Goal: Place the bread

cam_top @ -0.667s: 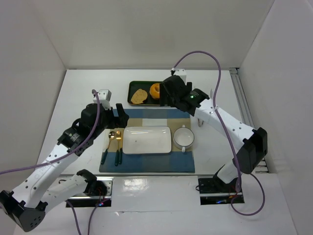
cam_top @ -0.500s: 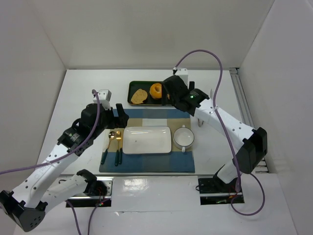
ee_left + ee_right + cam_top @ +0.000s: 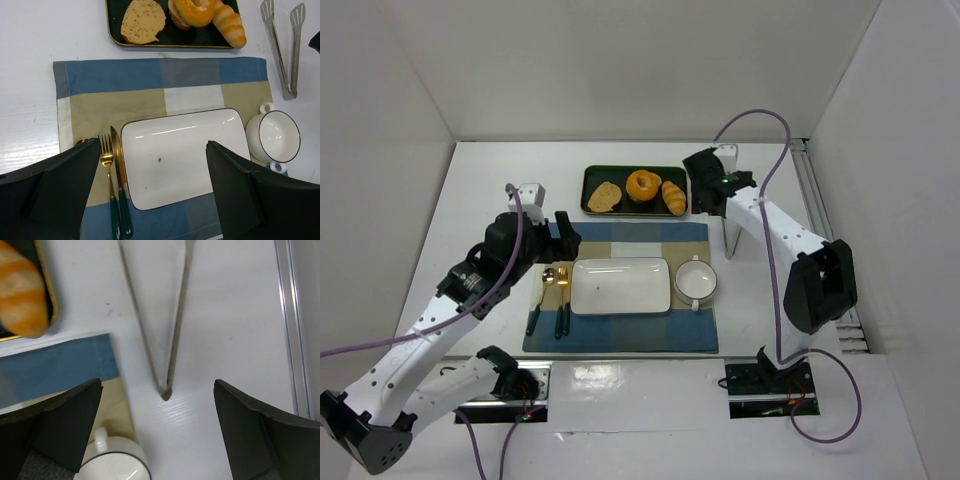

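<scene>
Glossy golden-orange ring-shaped bagel sits in the dark green rectangular tray, between flat brown toast slice and striped oblong roll. Right gripper spread wide, empty, above metal tongs. Left gripper spread, empty, over white rectangular plate.

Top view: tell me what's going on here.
Nothing is being held. The bread sits on the dark tray at the far side, between a toast slice and a roll. The right pincer hangs open over the tongs beside the tray, and the left pincer hovers open above the empty white plate on the placemat.
</scene>
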Controlling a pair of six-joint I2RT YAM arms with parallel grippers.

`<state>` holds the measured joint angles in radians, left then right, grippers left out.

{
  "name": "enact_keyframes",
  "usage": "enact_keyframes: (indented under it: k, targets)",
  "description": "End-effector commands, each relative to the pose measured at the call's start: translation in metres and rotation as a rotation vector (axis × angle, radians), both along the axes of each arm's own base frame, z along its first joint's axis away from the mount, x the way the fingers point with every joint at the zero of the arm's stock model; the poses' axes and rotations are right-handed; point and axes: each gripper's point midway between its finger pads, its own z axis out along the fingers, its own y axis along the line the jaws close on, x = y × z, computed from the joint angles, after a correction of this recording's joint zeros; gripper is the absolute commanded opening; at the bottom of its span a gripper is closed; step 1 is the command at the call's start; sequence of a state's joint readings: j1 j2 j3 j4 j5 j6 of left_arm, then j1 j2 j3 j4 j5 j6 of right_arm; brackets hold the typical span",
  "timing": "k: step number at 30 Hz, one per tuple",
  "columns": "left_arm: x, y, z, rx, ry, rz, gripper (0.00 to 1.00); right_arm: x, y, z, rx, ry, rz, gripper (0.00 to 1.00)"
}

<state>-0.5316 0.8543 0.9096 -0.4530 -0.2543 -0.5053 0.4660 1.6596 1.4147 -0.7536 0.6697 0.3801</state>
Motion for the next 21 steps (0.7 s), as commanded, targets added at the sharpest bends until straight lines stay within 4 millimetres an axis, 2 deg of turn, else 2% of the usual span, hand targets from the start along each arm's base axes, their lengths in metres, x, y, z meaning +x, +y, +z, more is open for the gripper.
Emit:
enact_keyframes:
  k: [1,2,3,6,8,11,13,15,18,21]
  targets:
    - [0.002,0.003,0.014,-0.052,-0.062,0.032,1.00,0.008,-0.015,0.010,0.077,-0.052,-0.004,1.00]
    - [0.002,0.005,0.008,-0.041,-0.052,0.041,1.00,0.011,-0.030,0.006,0.073,-0.045,-0.042,1.00]
    - [0.001,0.006,0.011,-0.048,-0.063,0.041,1.00,0.010,-0.037,0.003,0.064,-0.023,-0.058,1.00]
    - [0.000,0.007,0.004,-0.044,-0.056,0.041,1.00,0.013,-0.051,-0.012,0.057,0.024,-0.080,1.00]
    - [-0.002,0.008,-0.003,-0.042,-0.054,0.041,1.00,0.020,-0.059,-0.016,0.092,0.017,-0.097,1.00]
    - [-0.002,0.008,-0.003,-0.046,-0.060,0.041,1.00,0.025,-0.068,-0.031,0.147,0.043,-0.100,1.00]
    - [-0.003,0.008,-0.008,-0.040,-0.051,0.041,1.00,0.029,-0.069,-0.034,0.186,0.036,-0.085,1.00]
    - [-0.005,0.009,-0.009,-0.041,-0.052,0.041,1.00,0.027,-0.072,-0.055,0.235,0.089,-0.072,1.00]
    - [-0.006,0.010,-0.011,-0.041,-0.052,0.041,1.00,0.027,-0.076,-0.073,0.289,0.134,-0.064,0.99]
    - [-0.010,0.010,-0.015,-0.045,-0.050,0.032,1.00,0.032,-0.074,-0.080,0.335,0.144,-0.042,0.99]
